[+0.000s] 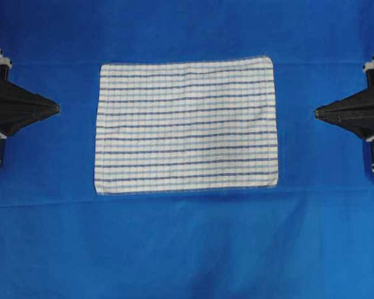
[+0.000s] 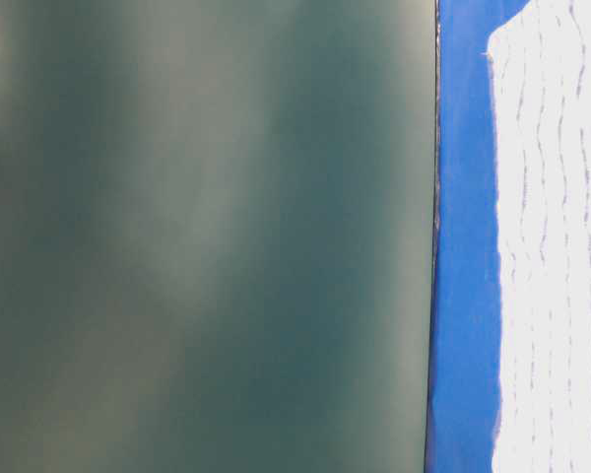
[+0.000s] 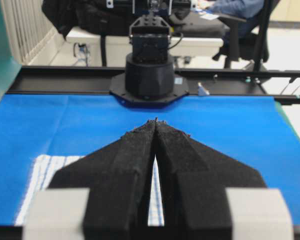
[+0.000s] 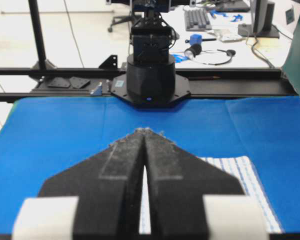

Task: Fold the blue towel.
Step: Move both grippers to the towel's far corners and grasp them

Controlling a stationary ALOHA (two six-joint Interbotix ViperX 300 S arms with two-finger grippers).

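Observation:
The blue towel point(image 1: 187, 124), white with thin dark-blue and light-blue stripes, lies spread flat in the middle of the overhead view. Its edge shows in the table-level view point(image 2: 557, 246) and under each wrist camera point(image 3: 42, 172) point(image 4: 242, 172). My left gripper point(image 1: 56, 108) points at the towel's left edge from a short way off, tips together and holding nothing point(image 3: 155, 121). My right gripper point(image 1: 317, 113) faces the towel's right edge, also apart from it, shut and empty point(image 4: 143, 131).
A large plain blue cloth point(image 1: 187, 249) covers the table under the towel. A dark green panel point(image 2: 207, 236) fills most of the table-level view. Each wrist view shows the opposite arm's base point(image 3: 150, 75) point(image 4: 151, 75) at the far table edge.

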